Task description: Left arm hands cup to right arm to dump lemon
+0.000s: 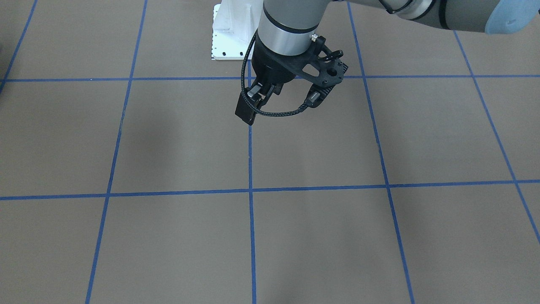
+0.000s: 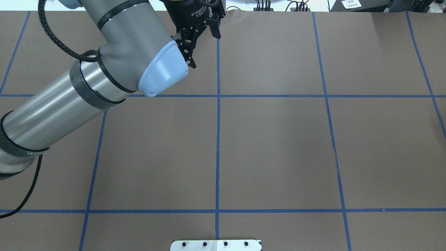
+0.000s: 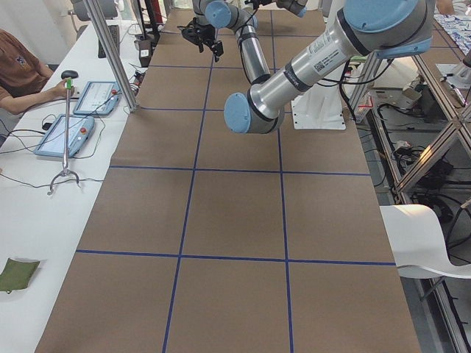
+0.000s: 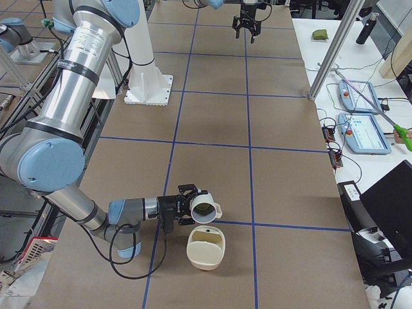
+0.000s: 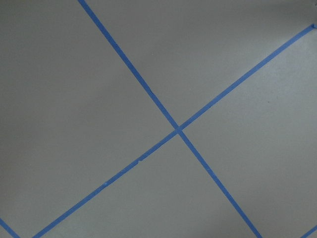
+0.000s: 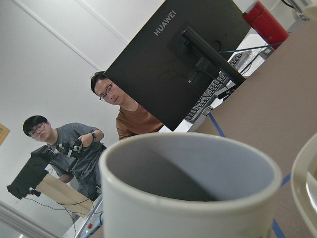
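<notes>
Exterior right view: the cup (image 4: 207, 209) lies tipped sideways at the right hand (image 4: 191, 205), just beside a cream bowl (image 4: 206, 252) on the desk (image 4: 283, 187). The right hand grips it. The left hand (image 2: 205, 49) hangs open, empty.

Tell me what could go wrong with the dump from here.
1. The cup lies tipped at the right gripper, its mouth seemingly by the rim of the cream bin rather than over its middle; the lemon, which I cannot make out, might land on the table.
2. Cup and bin look close; tipping further could knock the bin.
</notes>
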### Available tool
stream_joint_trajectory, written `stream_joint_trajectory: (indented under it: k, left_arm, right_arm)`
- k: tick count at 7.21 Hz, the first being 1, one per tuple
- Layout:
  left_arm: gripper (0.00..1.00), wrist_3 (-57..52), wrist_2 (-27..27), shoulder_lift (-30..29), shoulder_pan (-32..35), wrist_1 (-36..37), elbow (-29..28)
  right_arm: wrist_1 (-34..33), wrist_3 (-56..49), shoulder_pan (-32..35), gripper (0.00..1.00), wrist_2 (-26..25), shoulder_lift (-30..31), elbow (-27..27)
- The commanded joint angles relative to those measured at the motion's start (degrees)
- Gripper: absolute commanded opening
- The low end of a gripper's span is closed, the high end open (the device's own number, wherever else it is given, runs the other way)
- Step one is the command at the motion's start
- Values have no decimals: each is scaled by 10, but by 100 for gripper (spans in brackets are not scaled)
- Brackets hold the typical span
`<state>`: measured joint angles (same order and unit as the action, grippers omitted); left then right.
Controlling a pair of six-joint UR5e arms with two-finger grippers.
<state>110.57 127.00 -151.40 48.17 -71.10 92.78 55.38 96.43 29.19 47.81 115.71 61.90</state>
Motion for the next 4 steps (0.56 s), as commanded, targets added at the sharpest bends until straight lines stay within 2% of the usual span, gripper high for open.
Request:
stream_joint_trajectory:
  k: [1, 2, 4]
  left_arm:
    - [100, 0, 0, 0, -1, 0, 0]
    - [100, 0, 0, 0, 0, 0, 0]
    - [100, -1, -1, -1, 3, 1, 1]
  right_arm:
    - [24, 137, 14, 19, 11, -6, -20]
    - [24, 206, 24, 19, 11, -9, -38]
    - [31, 311, 55, 20, 11, -28, -40]
